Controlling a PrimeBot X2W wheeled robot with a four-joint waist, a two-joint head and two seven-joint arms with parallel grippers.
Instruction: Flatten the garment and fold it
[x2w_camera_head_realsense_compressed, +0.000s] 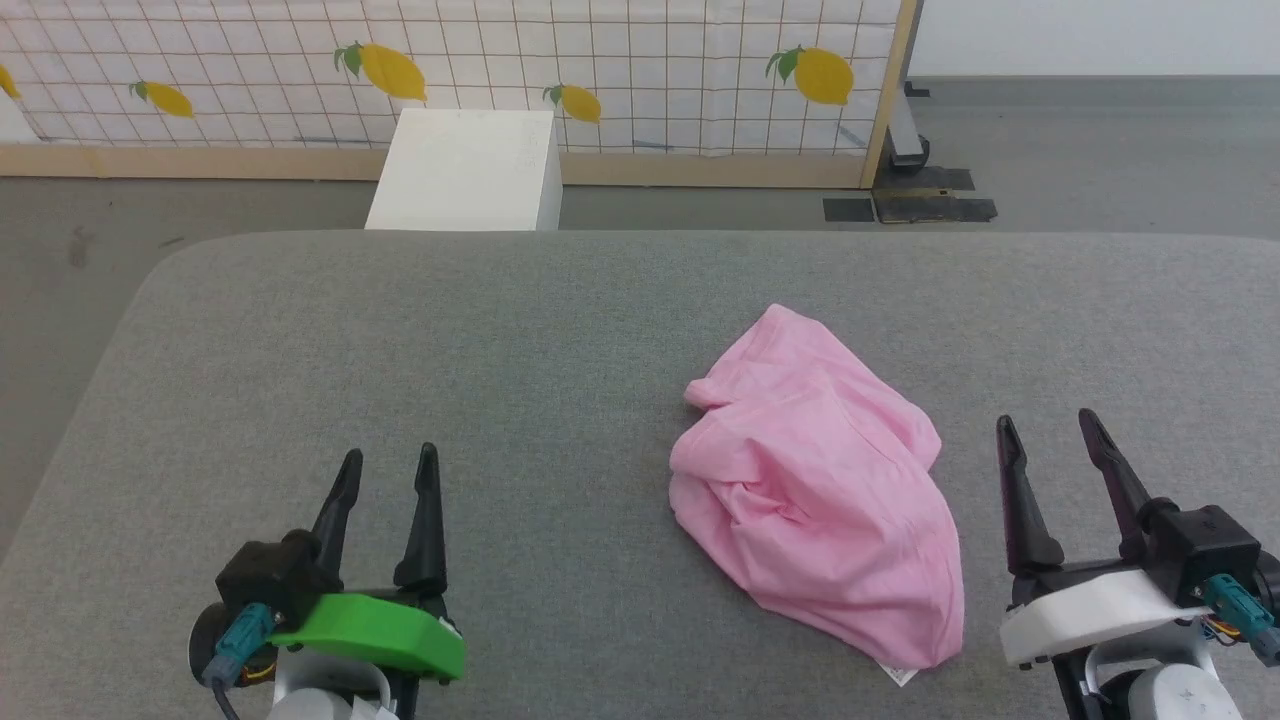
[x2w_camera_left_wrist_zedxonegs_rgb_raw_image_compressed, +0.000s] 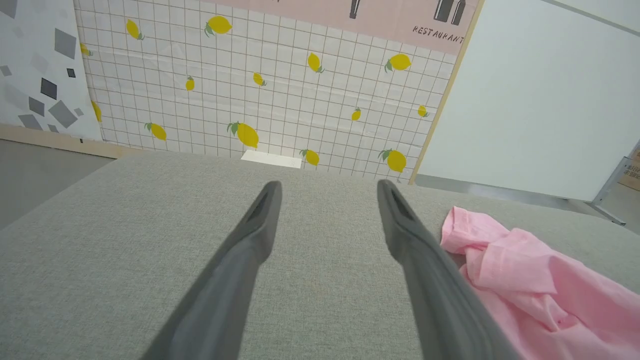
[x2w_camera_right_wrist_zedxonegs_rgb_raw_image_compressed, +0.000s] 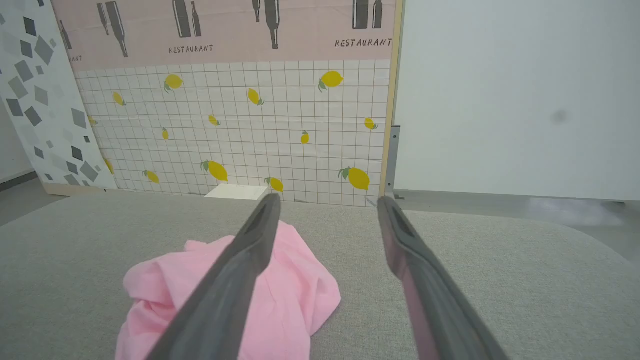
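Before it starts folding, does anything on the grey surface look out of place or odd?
Only the garment: it lies crumpled in a heap nearer the right gripper, its white tag poking out at the near edge. Nothing looks spilled or damaged.

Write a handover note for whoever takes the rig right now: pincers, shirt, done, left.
Left pincer: open, empty, over the bare grey surface, well apart from the garment.
Right pincer: open, empty, just to the right of the garment, not gripping it.
Garment: crumpled pink heap right of centre, white tag poking out at its near edge.
Done: nothing; not flattened.
Left: spread it flat, then fold.
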